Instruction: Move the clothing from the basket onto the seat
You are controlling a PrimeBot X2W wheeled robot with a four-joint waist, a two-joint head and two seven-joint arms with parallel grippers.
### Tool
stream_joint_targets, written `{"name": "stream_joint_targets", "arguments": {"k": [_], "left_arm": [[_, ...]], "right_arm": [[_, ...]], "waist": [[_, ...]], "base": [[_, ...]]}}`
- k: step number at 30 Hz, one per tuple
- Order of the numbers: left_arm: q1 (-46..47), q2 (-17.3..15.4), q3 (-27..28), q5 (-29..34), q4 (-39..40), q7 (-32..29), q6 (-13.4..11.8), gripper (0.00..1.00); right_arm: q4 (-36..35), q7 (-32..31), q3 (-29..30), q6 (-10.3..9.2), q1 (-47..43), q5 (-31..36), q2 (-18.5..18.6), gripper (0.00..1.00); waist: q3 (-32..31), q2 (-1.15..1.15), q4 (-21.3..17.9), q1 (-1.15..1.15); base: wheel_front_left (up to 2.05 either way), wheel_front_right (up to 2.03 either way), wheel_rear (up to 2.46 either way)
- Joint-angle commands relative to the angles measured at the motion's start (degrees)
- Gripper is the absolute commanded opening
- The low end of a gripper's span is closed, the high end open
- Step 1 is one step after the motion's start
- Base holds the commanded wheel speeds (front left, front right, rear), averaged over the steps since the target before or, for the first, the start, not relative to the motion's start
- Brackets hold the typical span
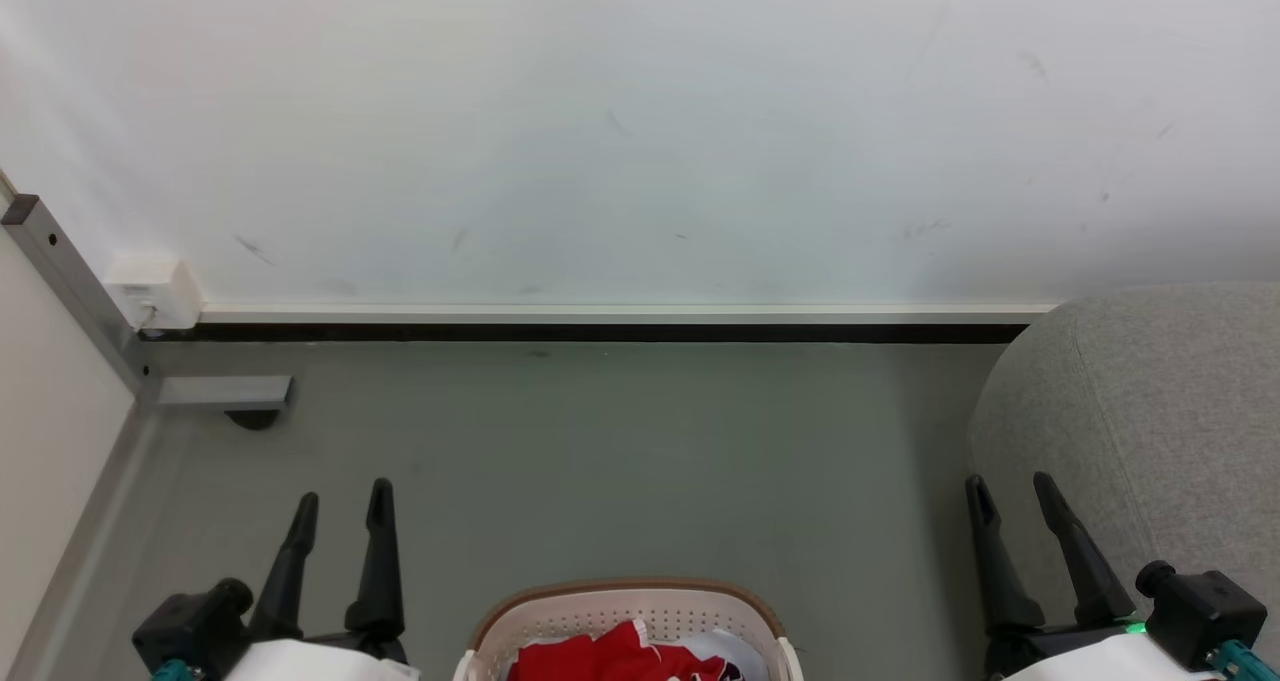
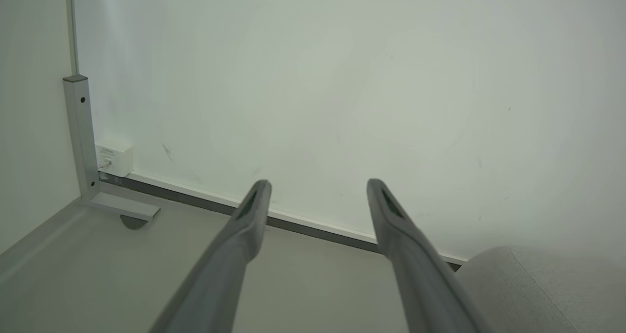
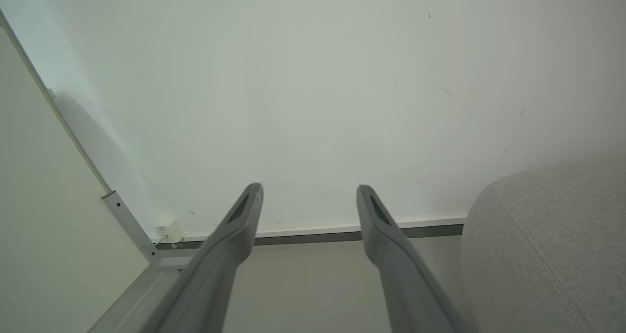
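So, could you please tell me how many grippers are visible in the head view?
2. The left gripper is at the lower left, the right gripper at the lower right beside the seat; both open, the basket between them.

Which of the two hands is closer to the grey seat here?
The right hand, at the head view's lower right: it shows against the seat's edge. The left hand is beyond the basket, over the floor.
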State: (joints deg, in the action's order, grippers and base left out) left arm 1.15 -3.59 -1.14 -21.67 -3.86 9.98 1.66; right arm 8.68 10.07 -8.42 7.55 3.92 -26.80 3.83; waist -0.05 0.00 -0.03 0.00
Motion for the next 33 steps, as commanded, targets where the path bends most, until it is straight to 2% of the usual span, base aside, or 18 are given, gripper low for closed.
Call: {"name": "stream_joint_targets", "arguments": {"k": [1, 33], "left_arm": [[-0.25, -0.54, -0.09, 1.72, 0.68, 0.58, -0.22, 1.00], [-1.23, -0.18, -0.55, 15.65, 1.60, 4.41, -0.91, 1.00]], "right_arm": [[-0.22, 0.48, -0.22, -0.08, 0.28, 1.58, 0.20, 1.00], [-1.55, 4.35, -2.85, -0.11, -0.10, 13.71, -0.53, 1.00]], "waist": [[-0.03, 0.00, 0.02, 0.00], [-0.35, 0.00, -0.56, 0.00]], "base": [[0.00, 0.00, 0.00], [0.00, 0.00, 0.00]]}}
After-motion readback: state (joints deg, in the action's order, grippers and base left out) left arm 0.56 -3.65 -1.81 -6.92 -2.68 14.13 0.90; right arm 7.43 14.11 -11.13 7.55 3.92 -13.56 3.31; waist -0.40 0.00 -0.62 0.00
